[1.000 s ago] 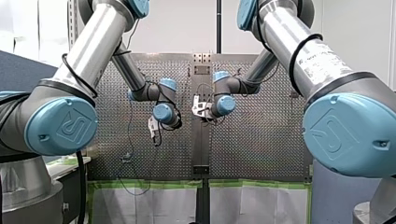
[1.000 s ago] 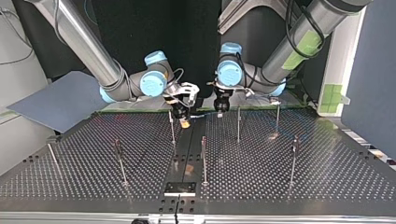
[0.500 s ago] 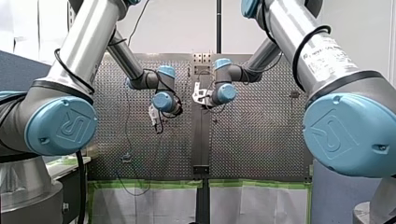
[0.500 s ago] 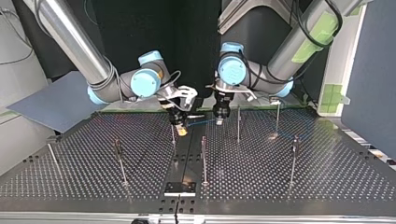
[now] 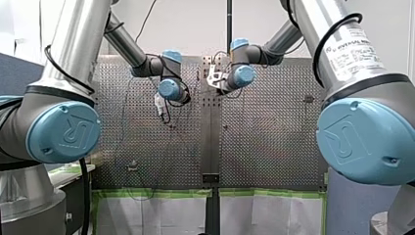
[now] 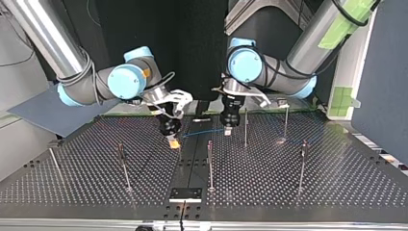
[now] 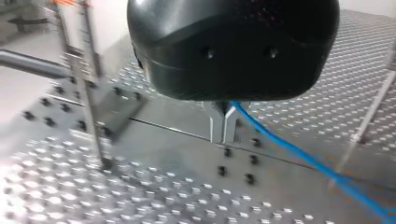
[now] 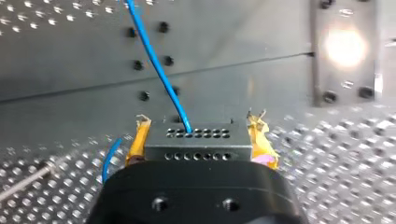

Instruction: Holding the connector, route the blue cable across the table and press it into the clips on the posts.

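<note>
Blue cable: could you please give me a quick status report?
Right end effector shut on connector. Left end effector shut on blue cable. Cable spans between them. Post stands close by.

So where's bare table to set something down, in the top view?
Bare plate between the middle post and right post; likewise left of the left post. Crowded back centre: my right claw holding the connector, blue cable, my left claw.

Connector [image 8: 198, 140]: dark grey block with rows of small holes, clamped between my right gripper's [image 8: 198, 125] yellow pads [image 8: 140, 137].
Blue cable [image 8: 156, 65]: leaves the connector's face and runs straight to my left gripper [image 7: 223, 133].
Posts [image 6: 210, 163]: thin, upright.
</note>
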### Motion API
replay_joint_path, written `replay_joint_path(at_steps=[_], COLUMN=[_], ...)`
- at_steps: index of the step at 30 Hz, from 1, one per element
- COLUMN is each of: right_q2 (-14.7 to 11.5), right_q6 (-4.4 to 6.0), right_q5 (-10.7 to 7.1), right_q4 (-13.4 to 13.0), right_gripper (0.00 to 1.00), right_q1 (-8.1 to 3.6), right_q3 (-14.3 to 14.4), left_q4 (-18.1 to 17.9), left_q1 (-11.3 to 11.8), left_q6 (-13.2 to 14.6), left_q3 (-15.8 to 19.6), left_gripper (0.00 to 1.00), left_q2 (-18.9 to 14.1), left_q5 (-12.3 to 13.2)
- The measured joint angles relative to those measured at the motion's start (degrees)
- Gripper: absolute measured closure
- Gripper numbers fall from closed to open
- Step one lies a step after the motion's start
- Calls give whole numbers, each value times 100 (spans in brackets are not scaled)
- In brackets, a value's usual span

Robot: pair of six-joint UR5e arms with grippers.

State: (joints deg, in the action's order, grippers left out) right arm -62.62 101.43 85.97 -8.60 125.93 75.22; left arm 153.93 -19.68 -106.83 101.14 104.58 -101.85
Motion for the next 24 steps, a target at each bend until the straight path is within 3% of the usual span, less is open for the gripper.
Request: replay_joint_path(at_steps=[12,19,24], right_q2=[-669,-1047,-1113], right_q6=[-40,-29,22], right_q5=[-72,-152,-307], right_q4=[125,149,136], right_gripper=[100,100,100], right_q1=[-42,-41,-85], right_q3=[246,252,250], left_q4=[200,226,279], left_q1=[-19,-22,2], left_q6=[9,31,14], left_q3=[-16,-72,-185], left_gripper=[100,100,100], left_q2=[-687,-737,-634], left_q5=[-41,72,194])
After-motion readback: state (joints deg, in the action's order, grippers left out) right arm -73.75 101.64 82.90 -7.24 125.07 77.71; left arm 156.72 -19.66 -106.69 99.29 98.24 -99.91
